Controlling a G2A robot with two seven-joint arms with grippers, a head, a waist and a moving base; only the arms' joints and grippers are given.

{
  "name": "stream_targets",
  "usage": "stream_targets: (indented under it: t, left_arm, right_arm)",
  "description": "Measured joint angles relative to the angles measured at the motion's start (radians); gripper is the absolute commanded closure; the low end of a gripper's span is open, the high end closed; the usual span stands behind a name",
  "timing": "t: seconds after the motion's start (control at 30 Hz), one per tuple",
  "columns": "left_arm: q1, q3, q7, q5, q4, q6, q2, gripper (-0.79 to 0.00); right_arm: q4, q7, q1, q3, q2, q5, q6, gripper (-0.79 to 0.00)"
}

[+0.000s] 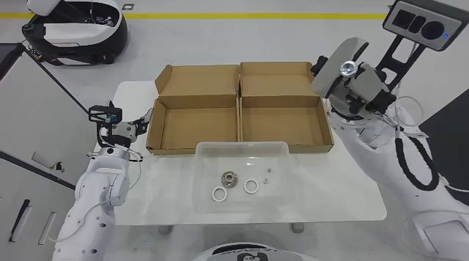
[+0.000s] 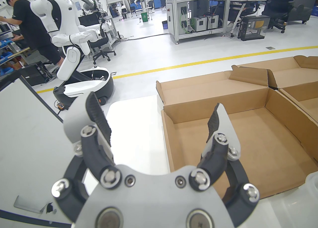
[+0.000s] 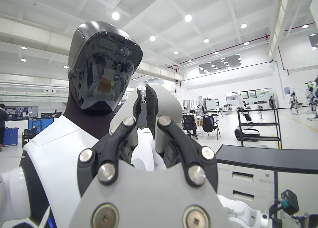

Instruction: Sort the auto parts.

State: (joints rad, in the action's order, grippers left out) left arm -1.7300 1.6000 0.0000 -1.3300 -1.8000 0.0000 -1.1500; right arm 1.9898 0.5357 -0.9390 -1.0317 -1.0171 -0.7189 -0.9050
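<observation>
I see my left end effector [image 1: 141, 125] low at the outer left wall of the left cardboard box [image 1: 194, 127], its fingers spread wide apart. In its wrist view the box's far left corner sits just past the pads, and bare worktop [image 1: 344, 188] runs out to the rounded left edge beside it. My right end effector [image 3: 144, 93] is lifted well off the worktop beside the far right corner of the right cardboard box [image 1: 282, 125], pinched on a small metal part [image 3: 141, 96] that looks coiled. The pads hide most of it, so I cannot say what it is. The two boxes touch along their shared wall, lids folded back toward the far edge. The clear tray [image 1: 238, 146] lies against their near walls and holds two white rings [image 1: 219, 194], a metal hub [image 1: 230, 179] and tiny fasteners [image 1: 267, 181] too small to make out. Open worktop lies to the tray's right
</observation>
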Motion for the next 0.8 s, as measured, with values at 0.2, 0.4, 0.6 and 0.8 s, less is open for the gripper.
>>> stream_targets:
  t: [0.2, 0.4, 0.6, 0.8]
  left_arm:
    - [0.000, 0.000, 0.000, 0.000, 0.000, 0.000, 0.000, -0.785]
    - [0.000, 0.000, 0.000, 0.000, 0.000, 0.000, 0.000, -0.785]
    - [0.000, 0.000, 0.000, 0.000, 0.000, 0.000, 0.000, -0.785]
    - [0.000, 0.000, 0.000, 0.000, 0.000, 0.000, 0.000, -0.785]
  right_arm:
    - [0.000, 0.000, 0.000, 0.000, 0.000, 0.000, 0.000, 0.000]
    - [-0.003, 0.025, -0.020, -0.025, 0.003, 0.054, 0.058, 0.000]
    - [-0.051, 0.153, -0.076, -0.126, 0.024, 0.112, 0.141, 0.000]
    - [-0.087, 0.310, -0.145, -0.261, 0.054, 0.165, 0.233, 0.000]
